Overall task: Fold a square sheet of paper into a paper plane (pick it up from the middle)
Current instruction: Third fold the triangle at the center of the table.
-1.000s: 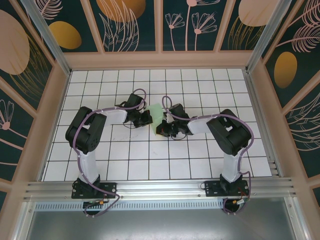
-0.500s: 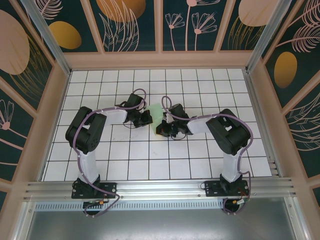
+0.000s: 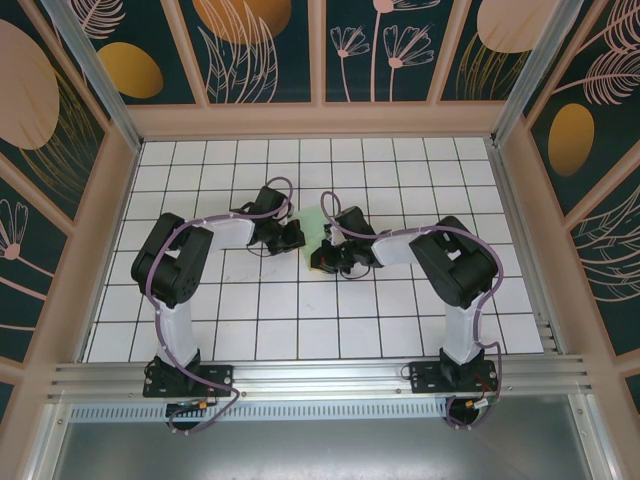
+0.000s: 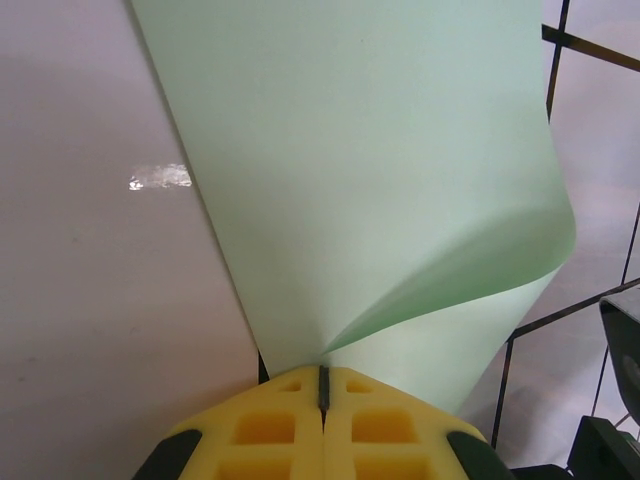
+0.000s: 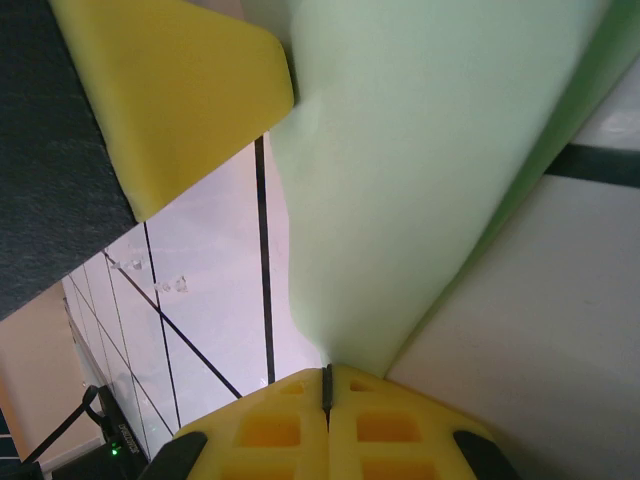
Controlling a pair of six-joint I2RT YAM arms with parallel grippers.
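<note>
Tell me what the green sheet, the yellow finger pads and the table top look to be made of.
The square sheet of paper: thin matte paper, by its soft curl and even pale green face. The finger pads: yellow foam or soft rubber, likely, matte with moulded square pockets. The table: a hard glossy pale surface, perhaps laminate or tile; it throws a sharp glare spot.

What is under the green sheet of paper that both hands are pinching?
The white gridded table shows around the sheet of paper, pinched by the left hand and right hand. The tiles directly below are covered, as is whether it touches them.
</note>
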